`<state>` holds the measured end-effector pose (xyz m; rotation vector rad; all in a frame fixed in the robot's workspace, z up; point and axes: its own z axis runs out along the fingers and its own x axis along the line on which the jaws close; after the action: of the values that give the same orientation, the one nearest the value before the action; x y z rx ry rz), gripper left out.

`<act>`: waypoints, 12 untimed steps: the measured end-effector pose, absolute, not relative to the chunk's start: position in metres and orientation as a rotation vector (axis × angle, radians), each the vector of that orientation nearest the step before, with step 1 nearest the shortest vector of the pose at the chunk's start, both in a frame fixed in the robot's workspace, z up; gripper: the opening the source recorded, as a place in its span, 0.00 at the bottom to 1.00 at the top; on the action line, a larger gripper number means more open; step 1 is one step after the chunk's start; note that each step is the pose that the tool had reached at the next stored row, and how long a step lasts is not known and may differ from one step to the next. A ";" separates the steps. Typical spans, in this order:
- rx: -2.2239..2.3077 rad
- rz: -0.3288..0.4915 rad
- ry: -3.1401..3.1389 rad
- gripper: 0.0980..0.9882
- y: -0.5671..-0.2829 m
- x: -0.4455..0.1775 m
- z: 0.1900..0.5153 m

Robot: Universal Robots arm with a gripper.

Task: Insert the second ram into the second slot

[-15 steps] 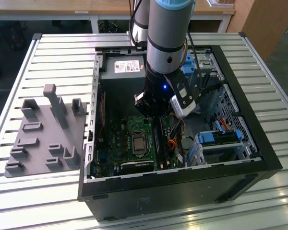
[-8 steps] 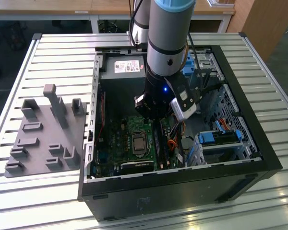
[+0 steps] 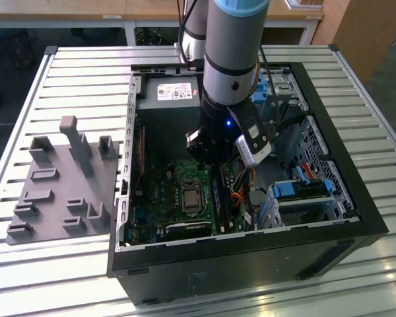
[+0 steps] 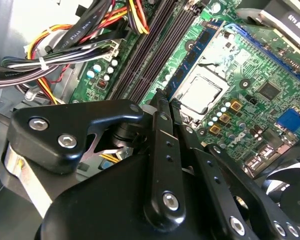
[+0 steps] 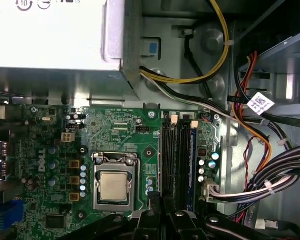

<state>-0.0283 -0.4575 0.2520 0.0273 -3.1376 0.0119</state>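
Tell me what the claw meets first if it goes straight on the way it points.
Probably the black memory slots beside the processor socket; the claw hangs above them, though depth is unclear.

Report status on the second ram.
Gripper low inside the case, over the memory slots. Second ram: can't tell if gripped. Cables bundled close beside the slots.

Arm (image 3: 231,59): grey tube, light-blue end ring, black joint bands. Wrist (image 3: 214,135) black, with a small blue light (image 3: 229,123). Silvery box (image 3: 254,146) on its side, possibly a camera. Gripper (image 4: 168,102): glossy black links, silver screws (image 4: 67,141).
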 end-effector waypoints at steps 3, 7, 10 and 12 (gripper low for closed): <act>0.027 0.012 -3.138 0.04 -0.457 -0.025 0.252; 0.005 0.012 -3.138 0.04 -0.458 -0.025 0.251; 0.000 0.012 -3.137 0.04 -0.458 -0.025 0.249; -0.002 0.012 -3.138 0.04 -0.459 -0.025 0.247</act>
<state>-0.0247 -0.4586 0.2469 -0.0016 -3.1375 0.0120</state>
